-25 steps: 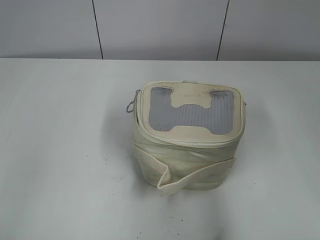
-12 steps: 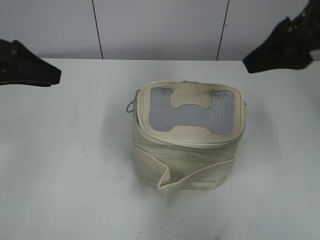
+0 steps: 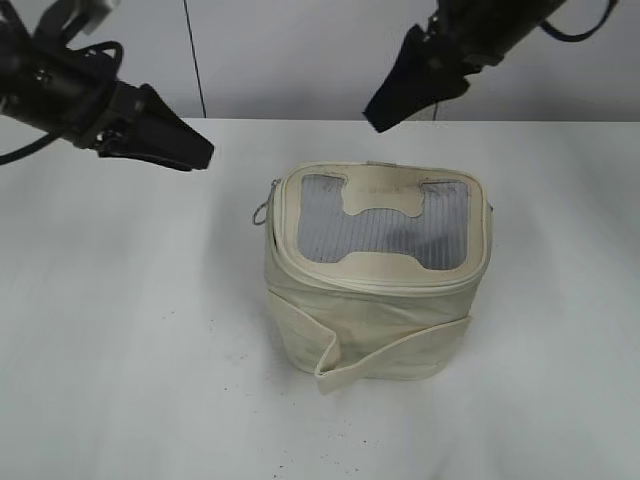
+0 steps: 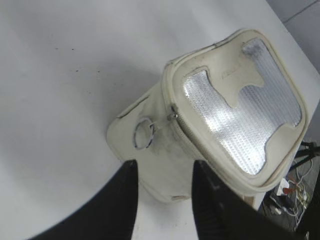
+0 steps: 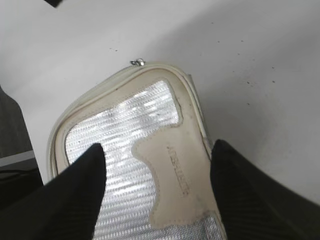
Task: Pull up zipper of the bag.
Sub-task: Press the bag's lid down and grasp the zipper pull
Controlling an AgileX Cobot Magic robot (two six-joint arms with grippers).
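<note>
The cream bag [image 3: 370, 320] stands upright in the middle of the table, its grey mesh lid [image 3: 385, 232] facing up. The zipper [image 3: 370, 283] circles the top rim, and its silver ring pull [image 3: 260, 214] hangs at the bag's left side, also shown in the left wrist view [image 4: 144, 135]. My left gripper [image 3: 205, 158] is open in the air to the left of the bag, its fingers [image 4: 162, 172] apart from the pull. My right gripper [image 3: 372, 118] is open above the bag's back edge, its fingers [image 5: 157, 155] over the lid [image 5: 125, 165].
A loose cream strap [image 3: 335, 360] hangs across the bag's front. The white table [image 3: 120, 330] is lightly speckled with dirt. A grey panelled wall [image 3: 300, 50] stands behind it.
Both arms have come into view and moved in towards the bag from the upper left and upper right. The bag has not moved.
</note>
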